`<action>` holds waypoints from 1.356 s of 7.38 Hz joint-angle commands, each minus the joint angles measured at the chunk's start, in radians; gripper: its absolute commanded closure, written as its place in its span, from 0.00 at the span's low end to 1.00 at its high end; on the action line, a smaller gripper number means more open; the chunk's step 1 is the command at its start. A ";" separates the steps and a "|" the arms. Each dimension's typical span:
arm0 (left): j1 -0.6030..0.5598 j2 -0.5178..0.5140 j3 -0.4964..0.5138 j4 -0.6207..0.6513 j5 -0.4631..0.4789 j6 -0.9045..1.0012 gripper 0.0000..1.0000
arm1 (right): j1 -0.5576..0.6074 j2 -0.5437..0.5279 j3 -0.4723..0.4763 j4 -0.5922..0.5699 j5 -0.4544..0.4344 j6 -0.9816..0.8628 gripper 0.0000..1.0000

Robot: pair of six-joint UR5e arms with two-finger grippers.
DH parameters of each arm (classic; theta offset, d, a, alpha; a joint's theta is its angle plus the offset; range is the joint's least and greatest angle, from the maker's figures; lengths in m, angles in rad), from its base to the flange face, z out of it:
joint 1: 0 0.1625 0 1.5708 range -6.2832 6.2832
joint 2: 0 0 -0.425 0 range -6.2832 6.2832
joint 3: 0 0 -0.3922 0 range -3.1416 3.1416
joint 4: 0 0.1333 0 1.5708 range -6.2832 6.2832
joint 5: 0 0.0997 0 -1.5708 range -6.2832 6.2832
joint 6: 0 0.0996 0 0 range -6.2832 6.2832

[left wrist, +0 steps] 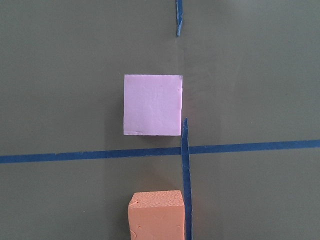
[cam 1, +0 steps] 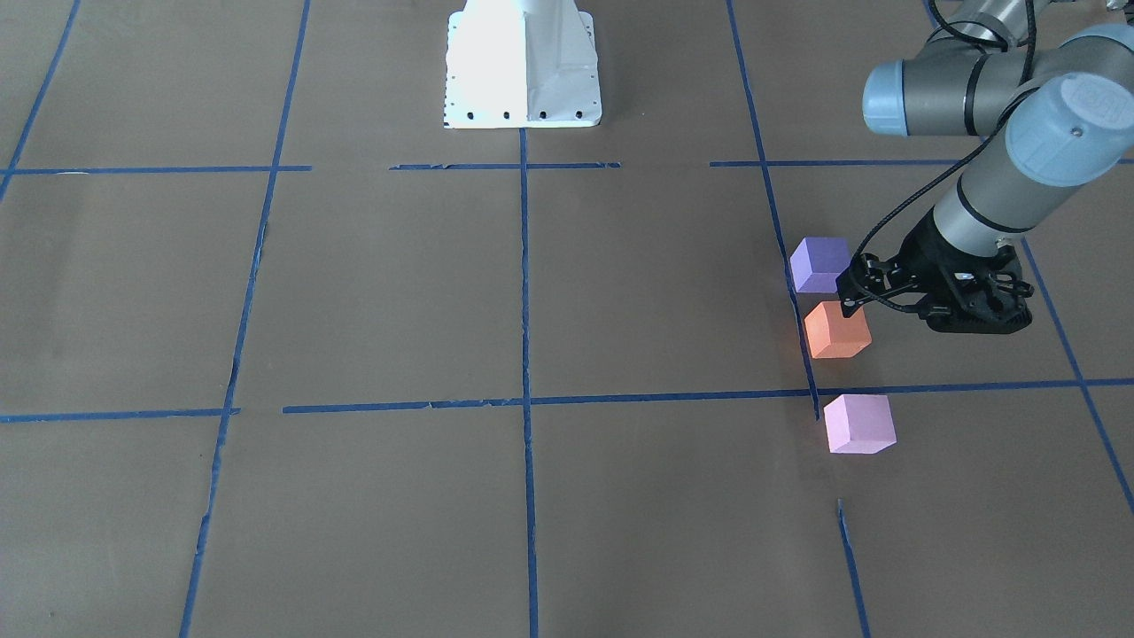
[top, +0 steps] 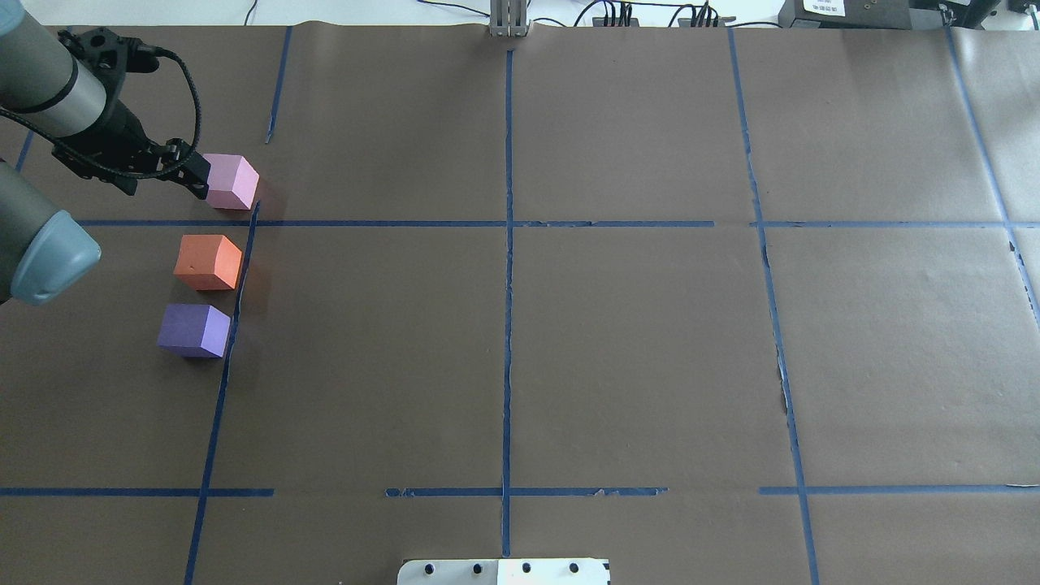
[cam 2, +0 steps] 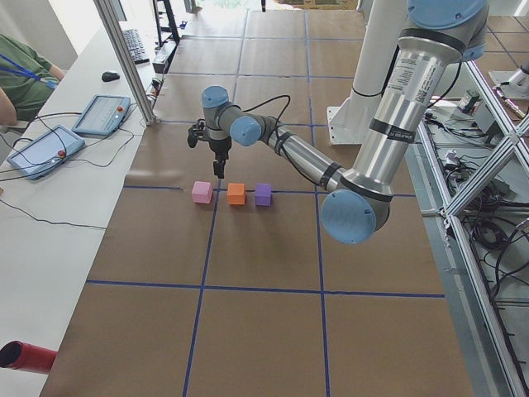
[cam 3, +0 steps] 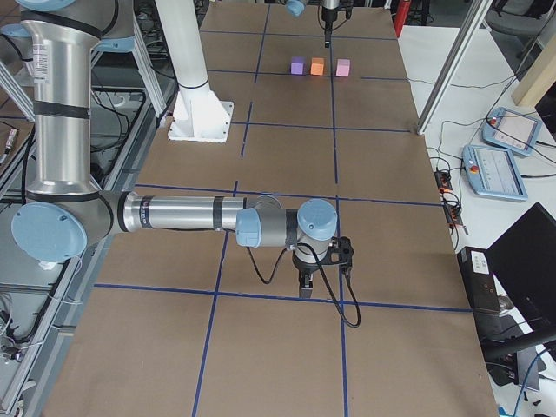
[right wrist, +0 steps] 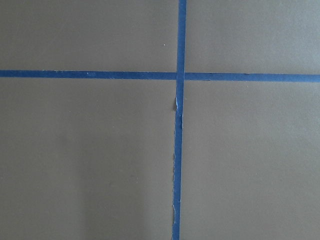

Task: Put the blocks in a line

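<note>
Hovering with nothing held and fingers wide open, the left gripper sits at nine o'clock of the pink block, which heads a line with the orange block and purple block; no writing is legible.

Three matte, foam-like cubes, orange, violet-purple and pale pink-lilac, sit on a matte brown paper surface striped with blue tape.

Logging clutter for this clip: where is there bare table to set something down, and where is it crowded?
Crowded only along the robot's left edge: the pink block, orange block and purple block sit in a row with the left gripper above them. The table right of that blue tape line is bare paper.
</note>
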 commanded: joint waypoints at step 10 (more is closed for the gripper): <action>-0.481 0.255 0.270 -0.001 -0.095 0.812 0.00 | -0.001 0.000 0.000 0.000 0.000 0.000 0.00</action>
